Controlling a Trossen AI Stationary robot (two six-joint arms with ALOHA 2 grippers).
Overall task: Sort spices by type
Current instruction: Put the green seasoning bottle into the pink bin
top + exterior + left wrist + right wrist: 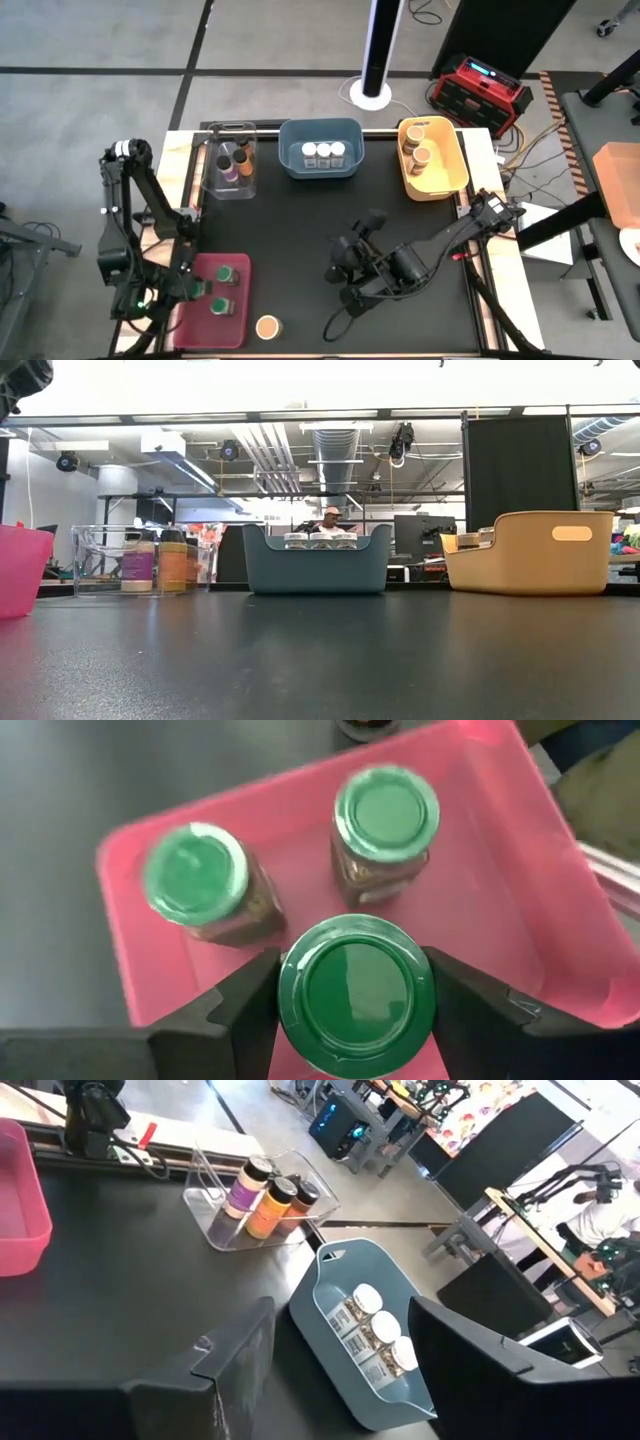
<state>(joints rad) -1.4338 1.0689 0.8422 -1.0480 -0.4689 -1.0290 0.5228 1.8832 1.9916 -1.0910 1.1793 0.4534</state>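
The left hand point(355, 1020) is clasping a green-lidded spice jar point(356, 994) upright between its two fingers, hanging directly over the pink bin point(500, 870). Two more green-lidded jars point(385, 815) are standing in that bin just ahead of the hand, so the held jar is probably being brought here because it matches their lids; the grip sits on the jar's sides just under the lid, likely to keep it vertical for setting down.

The right hand point(345, 272) is held high over the middle of the desk point(300, 220), its fingers parted and holding nothing. Well beyond it, the blue bin point(345, 1310) is carrying three white-lidded jars point(380, 1325) in a row, and the clear bin point(235, 1205) is holding several differently lidded jars point(265, 1200). The yellow bin point(435, 155) is holding brown-lidded jars point(418, 145).

One tan-lidded jar point(267, 326) is standing alone on the desk just beside the pink bin, between the two hands, seemingly not yet sorted.
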